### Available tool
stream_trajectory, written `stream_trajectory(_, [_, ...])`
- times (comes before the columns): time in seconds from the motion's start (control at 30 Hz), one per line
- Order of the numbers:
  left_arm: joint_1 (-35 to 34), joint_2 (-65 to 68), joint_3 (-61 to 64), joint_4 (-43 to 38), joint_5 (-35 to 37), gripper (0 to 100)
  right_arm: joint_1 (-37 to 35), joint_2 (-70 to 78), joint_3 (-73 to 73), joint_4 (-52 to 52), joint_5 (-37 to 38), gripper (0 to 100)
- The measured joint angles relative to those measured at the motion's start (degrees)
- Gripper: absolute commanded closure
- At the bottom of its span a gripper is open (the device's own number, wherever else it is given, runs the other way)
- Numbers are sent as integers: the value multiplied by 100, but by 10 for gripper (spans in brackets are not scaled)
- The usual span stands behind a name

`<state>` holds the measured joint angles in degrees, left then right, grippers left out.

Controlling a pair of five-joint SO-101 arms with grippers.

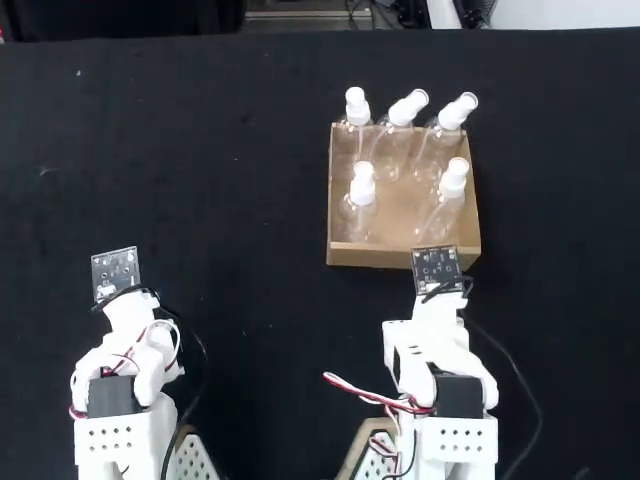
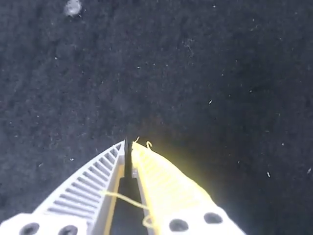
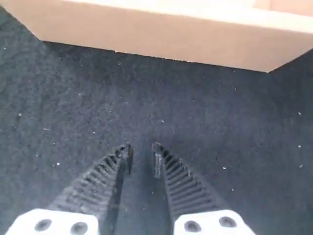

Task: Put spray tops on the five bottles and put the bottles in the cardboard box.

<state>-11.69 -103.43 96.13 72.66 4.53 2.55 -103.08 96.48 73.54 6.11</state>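
The cardboard box (image 1: pixel 400 257) stands right of the table's middle. Five clear bottles stand in it, each with a white spray top: three along the back (image 1: pixel 357 110), (image 1: pixel 405 112), (image 1: pixel 455 114) and two in front (image 1: pixel 361 190), (image 1: pixel 452 185). My right arm (image 1: pixel 435 340) is folded back just in front of the box. My right gripper (image 3: pixel 142 157) hangs over the black cloth with a narrow gap between its fingers, nothing in it, and the box wall (image 3: pixel 161 34) a short way ahead. My left gripper (image 2: pixel 128 147) is shut on nothing above bare cloth, with its arm (image 1: pixel 125 340) folded at the front left.
A black cloth (image 1: pixel 200 180) covers the whole table. Red and white cables (image 1: pixel 360 392) trail beside the right arm's base. The left half and the strip behind the box are bare cloth.
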Motion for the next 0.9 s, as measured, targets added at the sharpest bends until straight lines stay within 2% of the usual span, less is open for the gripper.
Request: stream_trajectory(0.9, [53, -97, 0, 0, 0, 970, 0, 0, 0, 0, 0, 967])
